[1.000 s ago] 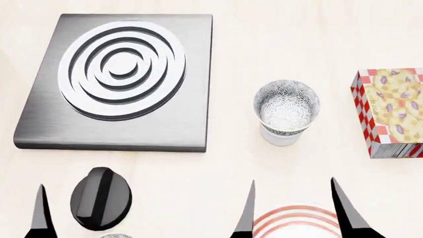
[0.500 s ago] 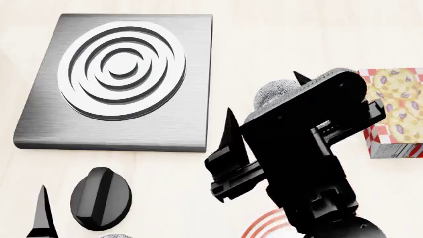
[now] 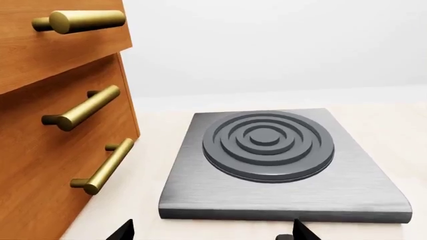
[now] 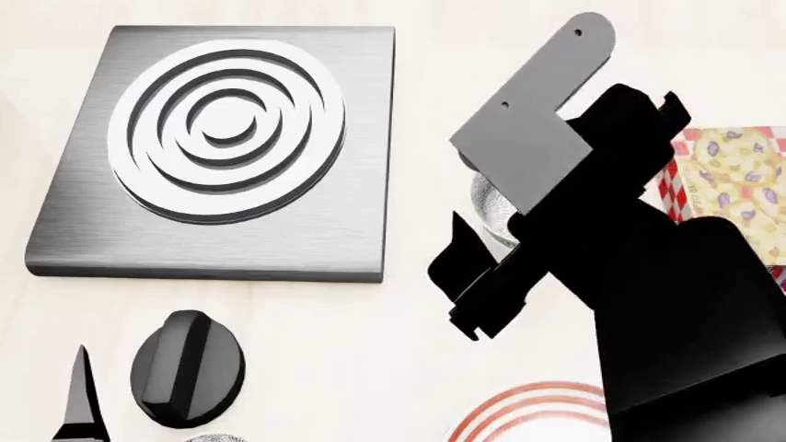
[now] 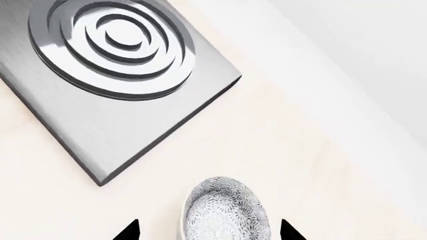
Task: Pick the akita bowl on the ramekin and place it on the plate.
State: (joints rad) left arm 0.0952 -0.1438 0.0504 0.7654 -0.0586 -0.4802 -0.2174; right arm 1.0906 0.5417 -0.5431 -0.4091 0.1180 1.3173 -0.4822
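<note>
The akita bowl, white with a dense grey speckle, lies just ahead of my right gripper. That gripper is open, its two dark fingertips flanking the bowl with gaps on both sides. In the head view the right arm covers nearly all of the bowl; only a sliver shows. The ramekin is hidden beneath the bowl and the arm. Part of the red-ringed plate shows at the near edge. My left gripper is open and holds nothing; it is low on the near left, facing the burner slab.
A grey burner slab with raised rings lies far left. A black oval knob stands near the left fingertip. A red-checked box stands right of the bowl. A wooden drawer front with brass handles stands left of the slab.
My right arm has swung forward over the bowl and now covers more of it in the head view. The left gripper has not moved.
</note>
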